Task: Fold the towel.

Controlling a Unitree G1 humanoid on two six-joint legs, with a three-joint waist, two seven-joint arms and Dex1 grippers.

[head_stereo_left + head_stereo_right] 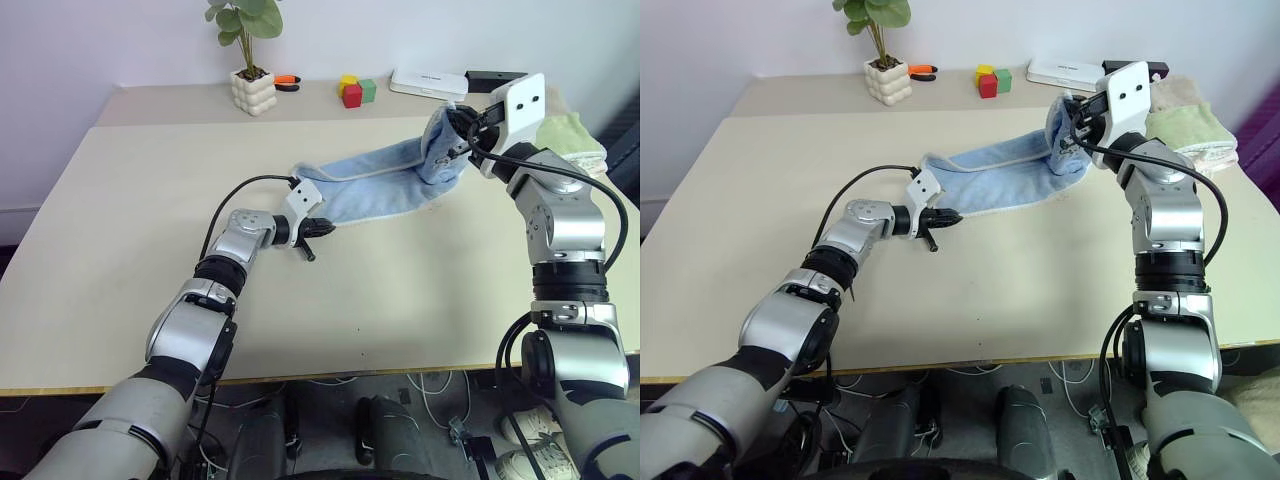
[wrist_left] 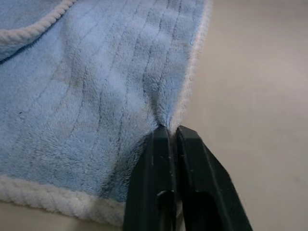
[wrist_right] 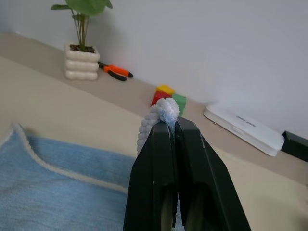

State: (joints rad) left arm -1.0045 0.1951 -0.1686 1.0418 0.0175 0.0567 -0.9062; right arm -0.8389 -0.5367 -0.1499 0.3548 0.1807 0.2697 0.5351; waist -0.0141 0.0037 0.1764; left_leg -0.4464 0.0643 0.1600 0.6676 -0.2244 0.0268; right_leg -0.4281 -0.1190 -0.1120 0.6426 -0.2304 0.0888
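Stretching between the two tools, one towel (image 1: 375, 185) lay partly on the counter (image 1: 140, 200): the left tool (image 2: 171, 132) was pinched shut on its trimmed edge down at the counter, and the right tool (image 3: 169, 120) was clamped on another bit of the trim, lifted above it. Beyond the right tool stood one white pot (image 3: 81, 65) holding one green plant (image 3: 83, 9), one pair of orange-handled pliers (image 3: 115, 72), three coloured blocks (image 3: 166, 96) and one flat white box (image 3: 243, 129).
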